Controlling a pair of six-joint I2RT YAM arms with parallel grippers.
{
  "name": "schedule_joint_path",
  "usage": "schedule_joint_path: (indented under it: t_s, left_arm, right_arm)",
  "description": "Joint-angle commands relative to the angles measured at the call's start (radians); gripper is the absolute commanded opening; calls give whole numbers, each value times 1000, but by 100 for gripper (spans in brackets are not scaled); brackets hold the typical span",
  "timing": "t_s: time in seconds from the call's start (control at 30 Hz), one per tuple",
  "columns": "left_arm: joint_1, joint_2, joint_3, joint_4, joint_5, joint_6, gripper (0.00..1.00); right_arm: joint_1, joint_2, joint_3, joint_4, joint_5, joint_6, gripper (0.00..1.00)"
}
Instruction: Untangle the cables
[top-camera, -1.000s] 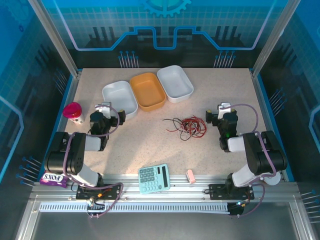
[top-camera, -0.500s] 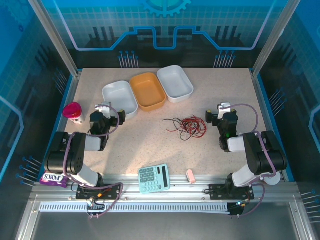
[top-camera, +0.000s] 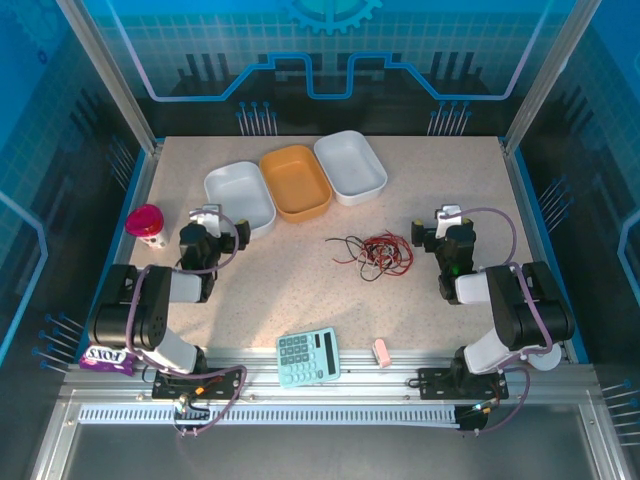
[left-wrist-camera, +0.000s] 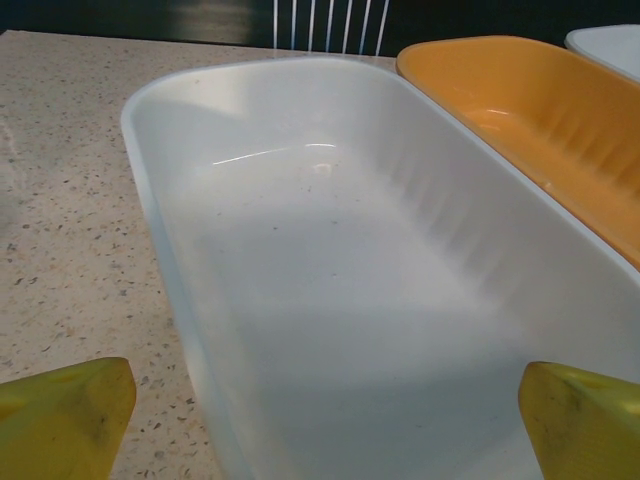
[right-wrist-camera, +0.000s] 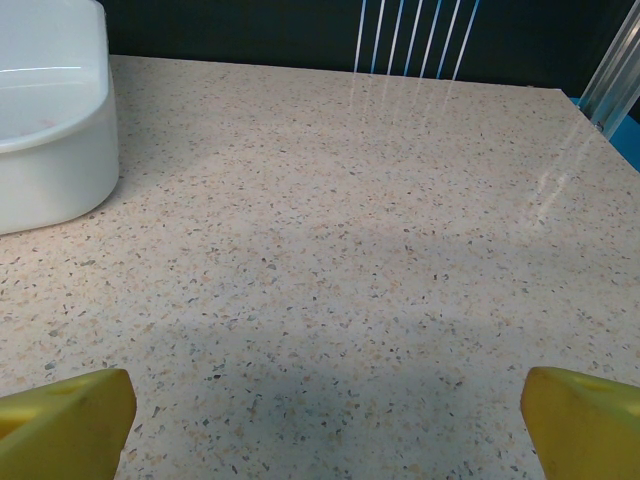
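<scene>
- Speckled beige surface (top-camera: 300, 285) inside a blue-walled cell carries everything.
- Tangle of thin red and black cables (top-camera: 372, 252) lies right of centre, near the right arm's head, touched by neither arm.
- Left pincer (left-wrist-camera: 325, 420), its yellow fingertips wide apart, faces a white oblong plastic tray (left-wrist-camera: 160, 200).
- Right pincer (right-wrist-camera: 325, 420) is likewise spread wide above the surface, holding nothing.

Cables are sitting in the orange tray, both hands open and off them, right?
Not quite. The top view shows the cables lying on the table, in front of the orange tray, not in it. The left hand and right hand are open and off them, as you said.
</scene>
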Motion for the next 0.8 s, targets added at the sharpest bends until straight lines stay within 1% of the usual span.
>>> schedule_joint_path:
  t_s: [0.0, 0.13, 0.27, 0.33, 0.4, 0.5, 0.53, 0.63, 0.7, 0.77]
  left_arm:
    - [-3, -90, -21, -20, -34, -24, 99]
    - [-2, -205, -34, -98, -58, -36, 99]
    - [-2, -335, -49, -182, -71, -74, 99]
    - [-3, -400, -50, -233, -68, -101, 99]
    - [-3, -471, -44, -306, -70, -129, 99]
    - [-6, -572, -35, -396, -60, -176, 99]
    - [-7, -598, -28, -427, -56, -193, 99]
    - [-16, -665, 13, -546, -32, -253, 99]
    - [-48, -692, 51, -640, -26, -285, 99]
    - [-109, -709, 75, -698, -42, -304, 99]
  right_arm:
    - [16, -31, -1, 1, 38, 7, 100]
    - [16, -39, -12, 10, 32, 5, 100]
    - [24, -54, -42, 59, 20, -14, 100]
    - [38, -94, -41, 30, 40, -24, 100]
    - [41, -184, -20, -87, 72, -16, 100]
    - [41, -296, 0, -208, 117, -2, 100]
    - [42, -329, 6, -247, 129, 13, 100]
    - [43, -440, 47, -443, 142, 88, 100]
    - [44, -503, 93, -613, 130, 146, 100]
    - [44, -548, 136, -772, 116, 199, 100]
